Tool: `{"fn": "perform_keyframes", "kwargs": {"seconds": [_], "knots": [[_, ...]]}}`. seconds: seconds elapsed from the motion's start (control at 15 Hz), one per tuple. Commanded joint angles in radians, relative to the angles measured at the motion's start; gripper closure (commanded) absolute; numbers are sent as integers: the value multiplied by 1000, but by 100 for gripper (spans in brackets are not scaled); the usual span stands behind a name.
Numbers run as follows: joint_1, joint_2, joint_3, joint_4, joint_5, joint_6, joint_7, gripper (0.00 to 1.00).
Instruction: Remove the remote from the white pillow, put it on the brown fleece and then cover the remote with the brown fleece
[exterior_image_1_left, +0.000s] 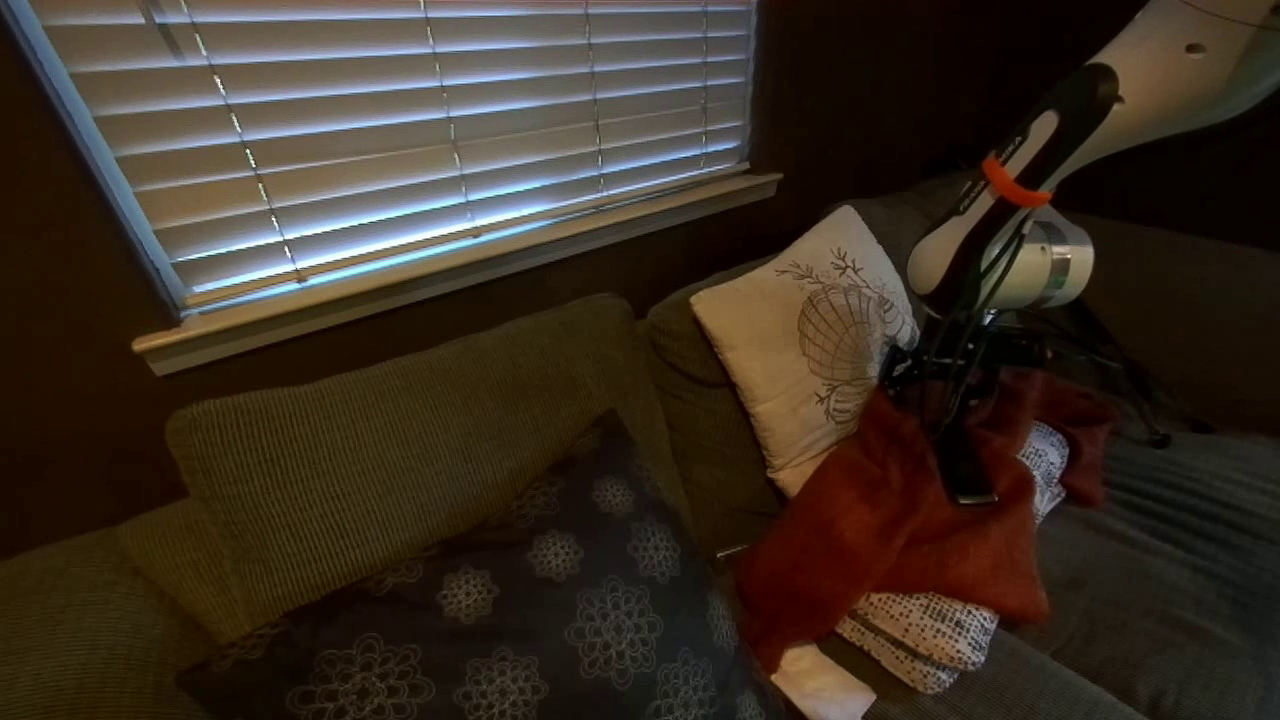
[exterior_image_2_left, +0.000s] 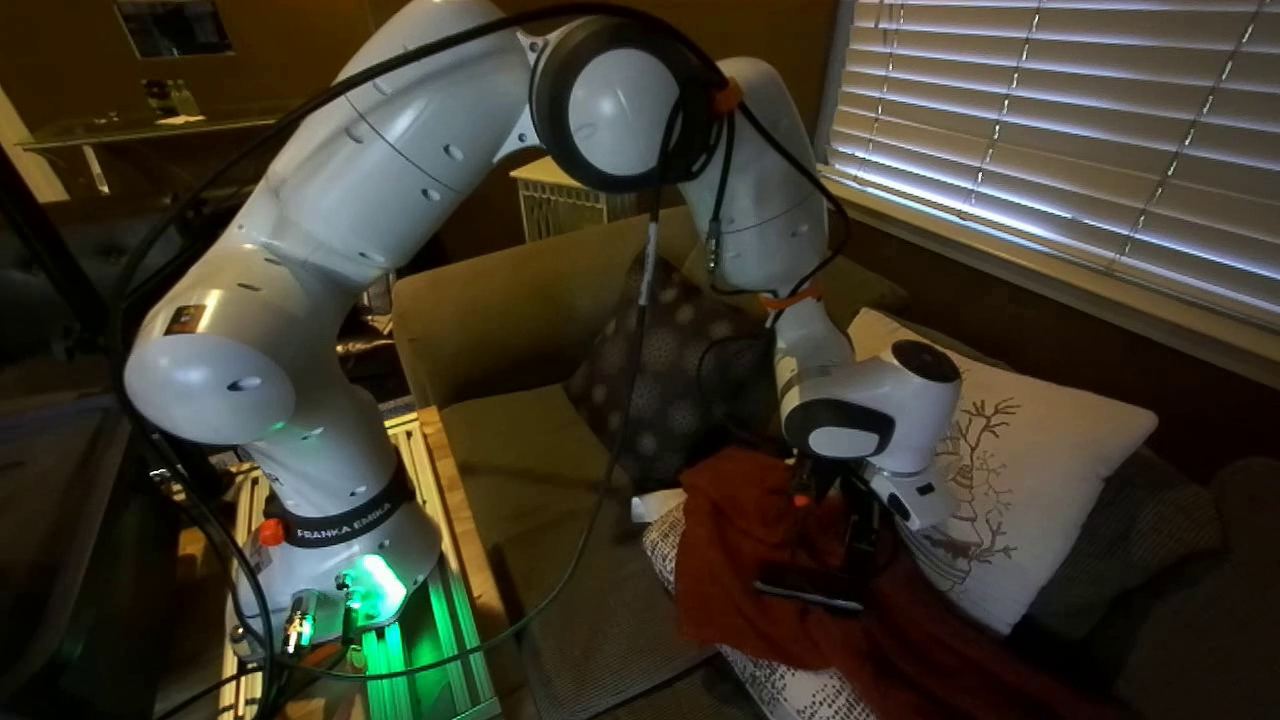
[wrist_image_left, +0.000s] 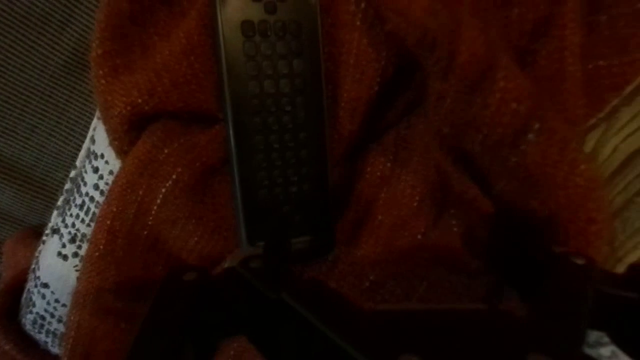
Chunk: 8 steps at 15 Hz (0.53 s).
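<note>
Remote (wrist_image_left: 280, 125), dark, slim, buttons (wrist_image_left: 270, 67) in 4 columns — on rust-brown fleece (wrist_image_left: 160, 190), gripper (wrist_image_left: 402, 245) spread

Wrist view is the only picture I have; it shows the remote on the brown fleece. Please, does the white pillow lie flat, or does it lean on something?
Observer: The white pillow leans against the sofa back.
Operator: Thank you. Is there also another pillow near?
Observer: Yes, both exterior views show a dark pillow printed with pale flowers, beside the brown fleece.
</note>
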Motion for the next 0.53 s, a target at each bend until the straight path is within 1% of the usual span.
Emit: {"fn": "perform_keyframes", "kwargs": {"seconds": [0.0, 0.4, 0.47], "knots": [[-22, -52, 33, -57, 23, 28, -37, 0], [-42, -38, 51, -34, 20, 6, -64, 0], [-43, -32, 51, -28, 16, 6, -68, 19]]}}
